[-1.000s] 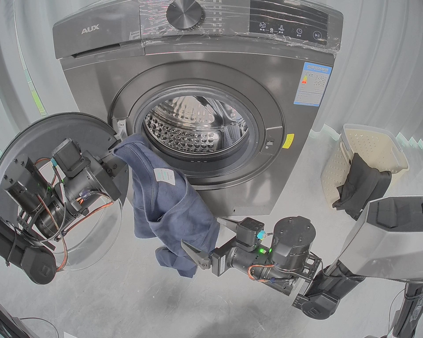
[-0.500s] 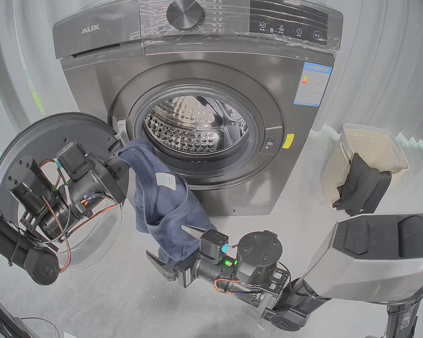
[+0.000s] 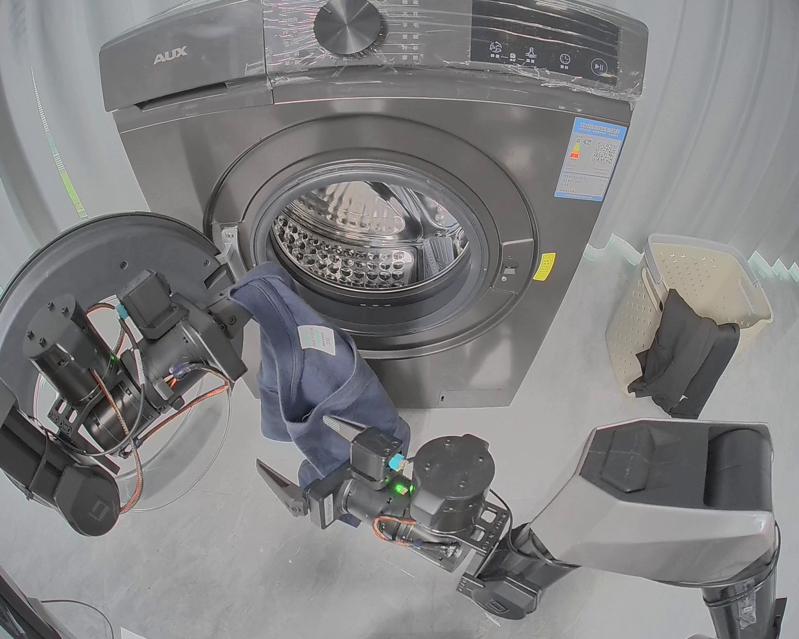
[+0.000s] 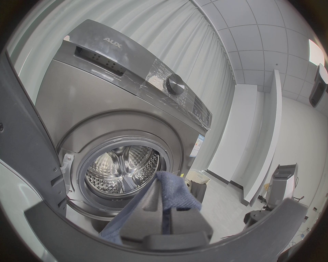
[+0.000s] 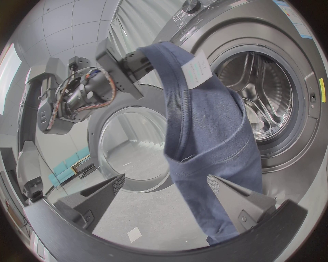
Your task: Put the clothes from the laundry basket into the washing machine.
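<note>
Seemingly collar-up, shirt (image 3: 333,391) hangs from left gripper (image 3: 240,306).

R gripper (image 3: 293,445), jaws spread, has swung in from the right, now straddling the hanging lower part of the dark blue cotton T-shirt (image 3: 312,383). L gripper (image 3: 235,309), clamped on the collar, edged slightly toward the grey washing machine (image 3: 533,166), shirt w/ it.

1 washer (image 3: 374,125) w/ 1 door (image 3: 108,241), 1 dial (image 3: 348,25). 1 basket (image 3: 716,250). Clothes: 2 pcs – 1 blue top (image 3: 316,391), 1 dark item (image 3: 682,349). 1 white tag (image 3: 316,339).
</note>
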